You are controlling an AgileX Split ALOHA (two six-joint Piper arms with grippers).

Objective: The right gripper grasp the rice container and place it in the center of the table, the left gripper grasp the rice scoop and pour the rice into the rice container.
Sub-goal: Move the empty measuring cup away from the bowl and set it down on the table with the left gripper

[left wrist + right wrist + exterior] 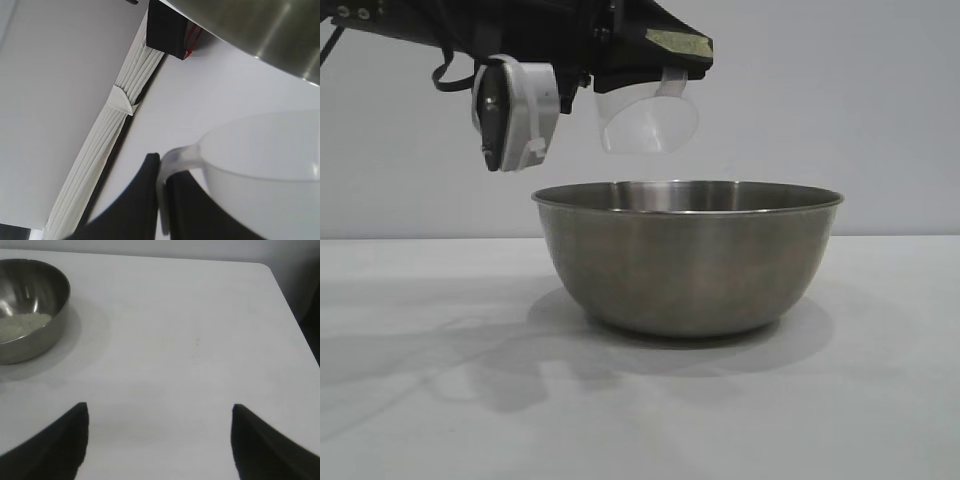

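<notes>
Standing on the white table (880, 400), roughly mid-table, the rice container (688, 255), upright and free of any grip, so the placing step reads as done. Inside the container, seen from the right wrist view, a small heap of rice (22, 324) on the bottom, so pouring looks mostly or wholly finished. Just above the container's rim, toward its left side, the rice scoop (648, 120), tipped with its mouth facing down and sideways, appearing empty, though its inside cannot be fully checked. Clamped on the scoop's small handle, the left gripper (162, 175), fingers pressed together on the tab, reaching in from above and left of the container. Well away from the container, over bare table, the right gripper (159, 440), fingers spread wide, holding nothing. Probably left: righting the scoop and drawing it away from the container.
</notes>
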